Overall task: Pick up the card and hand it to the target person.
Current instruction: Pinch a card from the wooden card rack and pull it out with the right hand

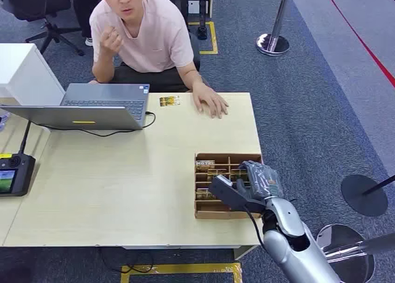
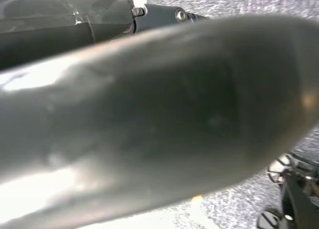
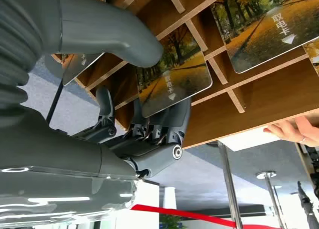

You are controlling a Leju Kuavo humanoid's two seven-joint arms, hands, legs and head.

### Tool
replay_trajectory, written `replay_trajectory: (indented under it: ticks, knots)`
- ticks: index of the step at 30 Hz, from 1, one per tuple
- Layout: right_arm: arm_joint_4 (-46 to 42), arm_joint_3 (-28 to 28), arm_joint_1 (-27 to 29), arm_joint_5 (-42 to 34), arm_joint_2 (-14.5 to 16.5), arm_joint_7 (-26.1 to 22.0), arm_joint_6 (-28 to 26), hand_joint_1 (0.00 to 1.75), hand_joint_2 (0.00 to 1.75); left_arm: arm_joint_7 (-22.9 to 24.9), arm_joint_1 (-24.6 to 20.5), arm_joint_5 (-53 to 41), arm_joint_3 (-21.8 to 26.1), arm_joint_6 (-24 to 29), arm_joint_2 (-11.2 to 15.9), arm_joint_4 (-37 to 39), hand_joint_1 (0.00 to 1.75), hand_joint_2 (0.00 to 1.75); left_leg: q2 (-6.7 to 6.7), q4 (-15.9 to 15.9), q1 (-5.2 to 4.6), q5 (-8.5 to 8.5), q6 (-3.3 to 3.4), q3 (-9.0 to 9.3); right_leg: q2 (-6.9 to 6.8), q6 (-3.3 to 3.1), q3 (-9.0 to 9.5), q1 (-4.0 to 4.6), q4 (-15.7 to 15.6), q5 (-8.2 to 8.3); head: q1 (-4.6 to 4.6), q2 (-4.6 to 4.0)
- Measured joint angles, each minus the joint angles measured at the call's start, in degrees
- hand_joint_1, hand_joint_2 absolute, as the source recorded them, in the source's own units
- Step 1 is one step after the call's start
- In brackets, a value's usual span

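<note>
A wooden divided box (image 1: 205,213) stands at the table's front right, with picture cards in its slots. My right hand (image 1: 253,184) reaches into it from the right. Up close, my right hand (image 3: 158,134) has one card (image 3: 177,74), an autumn tree scene, pinched between the thumb (image 3: 124,37) on one face and the dark fingers (image 3: 169,124) on the other; the card is still inside its slot. The seated person in a pink shirt (image 1: 149,36) rests a hand (image 1: 210,103) flat on the far table edge. My left hand (image 2: 150,119) is a close grey blur.
A loose card (image 1: 169,101) lies near the person. An open laptop (image 1: 102,107) sits at the far left with its cable, and a black controller (image 1: 14,172) at the left edge. More cards (image 3: 270,29) fill neighbouring slots. Stanchion bases (image 1: 272,44) stand on the carpet to the right.
</note>
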Motion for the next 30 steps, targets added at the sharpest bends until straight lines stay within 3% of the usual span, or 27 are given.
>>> replay_trajectory:
  ticks: [1,2,4,30]
  knots:
    - [0.0,0.0,0.0,0.0,0.0,0.0,-0.03,1.27,1.75,-0.14,0.0,0.0,0.0,0.0,0.0,0.0,0.0,0.58,0.0,0.0,0.0,0.0,0.0,0.0,0.0,0.0,0.0,0.0,0.0,0.0,0.0,0.0]
    - [0.0,0.0,0.0,0.0,0.0,0.0,-0.05,1.28,1.75,-0.27,0.01,0.0,0.0,-0.02,0.0,0.0,0.0,0.87,0.0,0.0,0.0,0.0,0.0,0.0,0.0,0.0,0.0,0.0,0.0,0.0,0.01,0.0]
    - [0.0,0.0,0.0,0.0,0.0,0.01,-0.17,1.31,1.75,-0.69,0.02,0.0,-0.01,-0.12,0.0,0.0,0.0,1.75,0.0,0.0,0.0,0.0,0.0,0.0,0.0,0.0,0.0,0.0,0.0,0.0,0.0,0.0]
    - [-0.01,0.0,0.0,0.0,0.0,-0.43,-0.5,1.27,1.75,-1.64,0.25,-0.72,-0.28,-0.55,0.0,0.0,0.0,1.75,0.0,0.0,0.0,0.0,0.0,0.01,0.0,0.0,0.0,0.0,0.0,0.0,-0.01,0.0]
